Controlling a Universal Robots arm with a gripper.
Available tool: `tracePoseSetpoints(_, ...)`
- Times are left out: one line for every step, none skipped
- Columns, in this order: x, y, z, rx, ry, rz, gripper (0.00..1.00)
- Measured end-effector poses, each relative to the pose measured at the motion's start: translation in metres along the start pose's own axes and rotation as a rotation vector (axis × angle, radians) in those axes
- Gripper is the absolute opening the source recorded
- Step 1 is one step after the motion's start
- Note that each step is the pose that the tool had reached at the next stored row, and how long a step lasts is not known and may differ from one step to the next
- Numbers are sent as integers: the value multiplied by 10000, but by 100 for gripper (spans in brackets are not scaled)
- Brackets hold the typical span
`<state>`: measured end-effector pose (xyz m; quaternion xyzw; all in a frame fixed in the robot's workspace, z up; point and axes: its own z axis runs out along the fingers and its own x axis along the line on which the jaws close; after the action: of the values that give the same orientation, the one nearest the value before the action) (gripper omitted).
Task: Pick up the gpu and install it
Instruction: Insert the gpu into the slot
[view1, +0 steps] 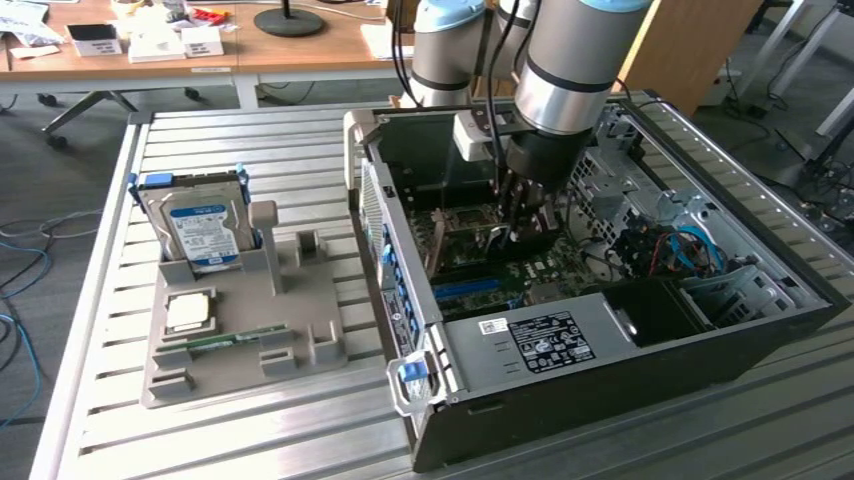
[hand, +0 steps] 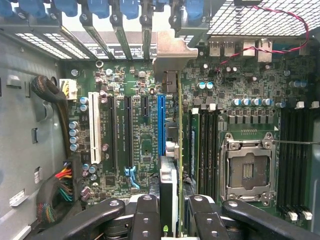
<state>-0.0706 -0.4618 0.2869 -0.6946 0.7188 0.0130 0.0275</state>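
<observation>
The gpu (hand: 170, 185) hangs on edge inside the computer case (view1: 641, 385), at three o'clock from the grey tray (view1: 240, 335) in the exterior view, pinched between narrowed fingers (hand: 147, 215). Seating it well likely means keeping its edge parallel to the blue slot (hand: 161, 125) just beside it and pressing straight in.

I see the gpu (hand: 169, 190) edge-on inside the computer case (hand: 30, 125): a thin green board with a cooler block on one face and a silver end bracket at the rear slot openings. It stands upright over the motherboard (hand: 145, 145), just beside the blue slot (hand: 161, 125), clamped in the gripper (hand: 173, 212).
</observation>
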Motion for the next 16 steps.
tracePoseSetpoints(0, 0, 1, 0, 0, 0, 27)
tracePoseSetpoints(0, 0, 4, 1, -3, -1, 27)
tracePoseSetpoints(0, 0, 9, 2, -5, -1, 27)
tracePoseSetpoints(1, 0, 14, 1, -2, -1, 27)
tracePoseSetpoints(1, 0, 17, 0, 0, -1, 27)
tracePoseSetpoints(1, 0, 17, -1, 2, -1, 27)
tracePoseSetpoints(1, 0, 17, -1, 2, 0, 27)
tracePoseSetpoints(1, 0, 17, -1, 2, 0, 27)
tracePoseSetpoints(1, 0, 18, 0, 0, -1, 27)
tracePoseSetpoints(1, 0, 18, -1, 0, -1, 27)
tracePoseSetpoints(1, 0, 18, 0, 0, 0, 27)
tracePoseSetpoints(1, 0, 19, 0, 0, -1, 27)
tracePoseSetpoints(1, 0, 21, 0, -1, -1, 27)
tracePoseSetpoints(1, 0, 27, 2, -4, -1, 27)
tracePoseSetpoints(2, 0, 30, 1, -3, -1, 27)
tracePoseSetpoints(2, 1, 32, 0, 0, 0, 27)
